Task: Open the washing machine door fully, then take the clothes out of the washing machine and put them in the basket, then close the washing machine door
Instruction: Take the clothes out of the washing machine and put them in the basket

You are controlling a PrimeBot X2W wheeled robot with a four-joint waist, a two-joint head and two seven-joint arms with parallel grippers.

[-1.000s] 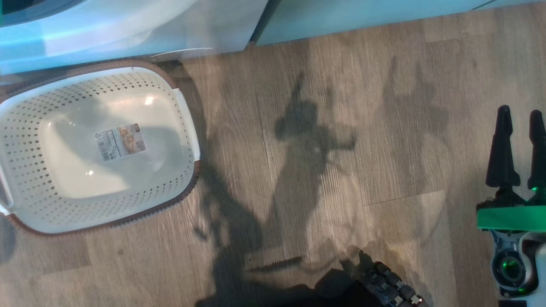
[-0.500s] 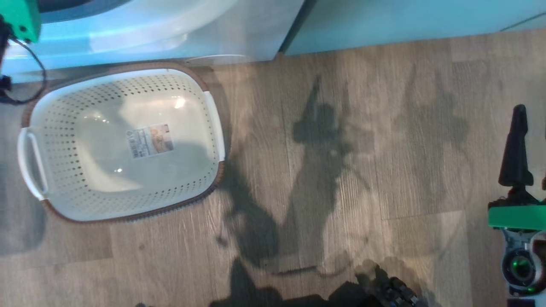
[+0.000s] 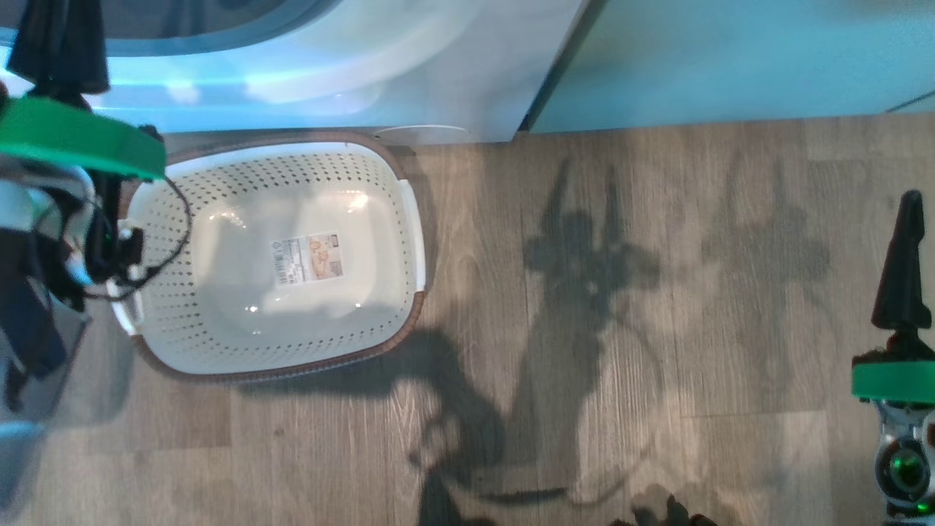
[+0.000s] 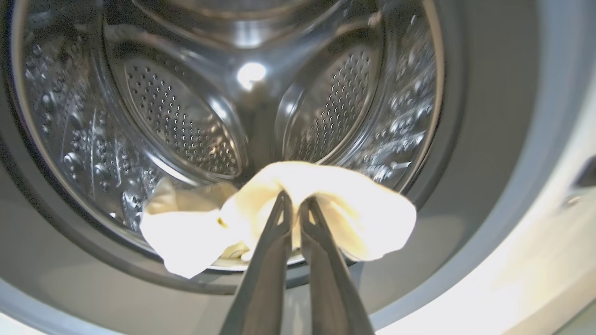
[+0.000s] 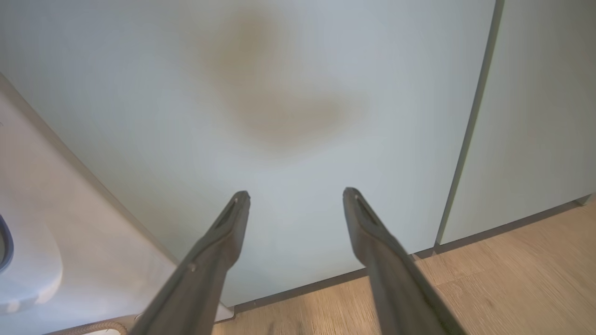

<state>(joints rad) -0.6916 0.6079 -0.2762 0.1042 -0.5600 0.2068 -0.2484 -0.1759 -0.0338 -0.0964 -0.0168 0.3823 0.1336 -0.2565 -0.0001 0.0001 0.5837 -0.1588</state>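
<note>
In the left wrist view my left gripper (image 4: 294, 202) is shut on the clothes (image 4: 368, 218), a pale yellow and cream bundle at the lower lip of the washing machine's steel drum (image 4: 186, 121). The grey seal (image 4: 493, 139) rings the opening. Seen from the head, the left gripper (image 3: 60, 33) reaches toward the washing machine (image 3: 409, 66) at the top left, above the basket (image 3: 409, 219), which stands on the floor against the machine with nothing in it but a label. My right gripper (image 5: 295, 195) is open and holds nothing, one finger (image 3: 903, 263) at the right edge. The washing machine door is out of view.
A pale cabinet panel (image 5: 288, 93) stands right of the machine, facing the right gripper. Wooden floor (image 3: 599, 292) with arm shadows stretches between the basket and the right arm. A black cable (image 3: 172, 234) from the left wrist hangs over the basket's left end.
The head camera has swung, so the basket and machine now lie further right and lower. The left wrist with its green band has come into view at upper left. Right gripper stays open.
</note>
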